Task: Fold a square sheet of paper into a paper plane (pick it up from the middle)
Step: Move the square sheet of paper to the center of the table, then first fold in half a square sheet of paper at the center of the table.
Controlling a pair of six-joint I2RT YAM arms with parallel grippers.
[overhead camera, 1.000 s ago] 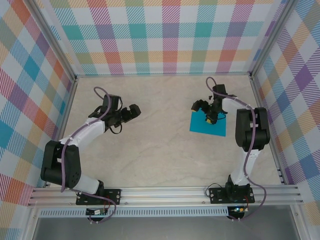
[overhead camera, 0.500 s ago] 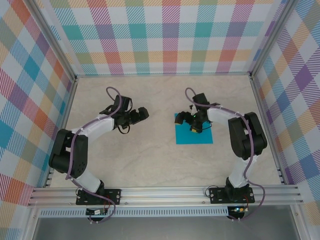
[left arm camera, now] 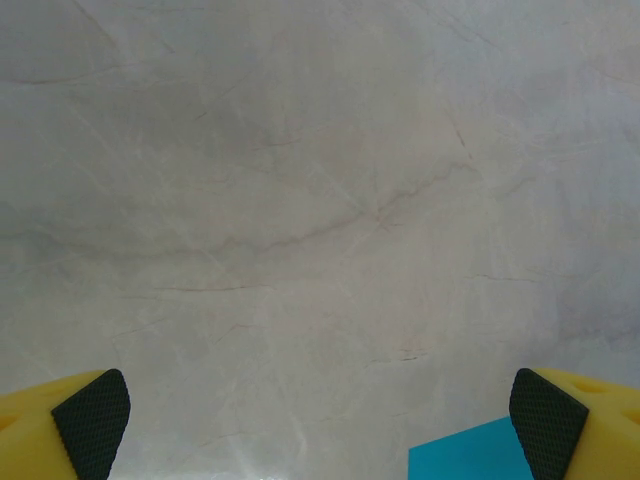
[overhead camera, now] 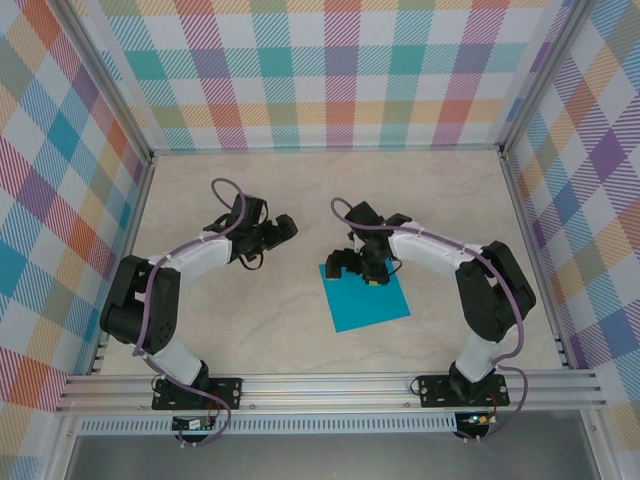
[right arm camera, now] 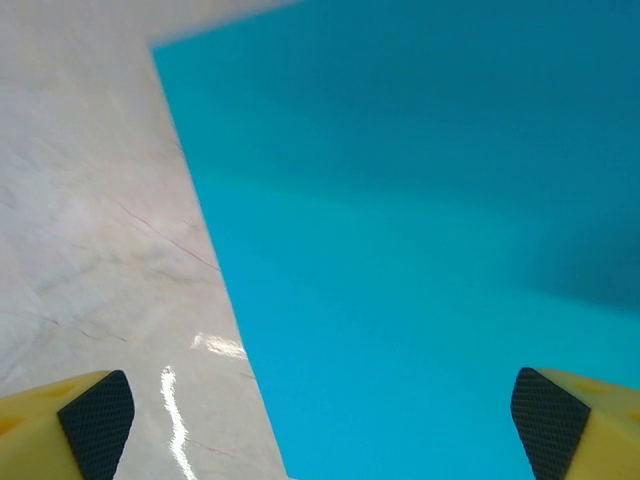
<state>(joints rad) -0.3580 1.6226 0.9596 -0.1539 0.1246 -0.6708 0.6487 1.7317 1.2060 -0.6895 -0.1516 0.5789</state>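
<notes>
The right hand (overhead camera: 357, 270) stands wide, its black pads (right arm camera: 95, 420) far apart and nothing between them. It hangs over the far edge of the square sheet of paper (overhead camera: 368, 305). In its own wrist view the sheet's left edge runs up between the fingers. From here I can't quite tell whether the pads touch the paper or float just above it.

The left hand (overhead camera: 282, 228) is just as wide and empty, over bare bench (overhead camera: 270, 330) left of the middle. One corner of the sheet (left arm camera: 462, 456) peeks in beside its right finger.

The sheet lies flat, slightly skewed, just right of the bench's middle and nearer the front edge than the back. It looks thin, light and limp, and the surface under it is glossy. I'd expect it to skate away under a sideways nudge and crease at any hard squeeze. With no edge lifted, the middle is the place to take hold: press both pads down and draw them together so a ridge buckles up.
</notes>
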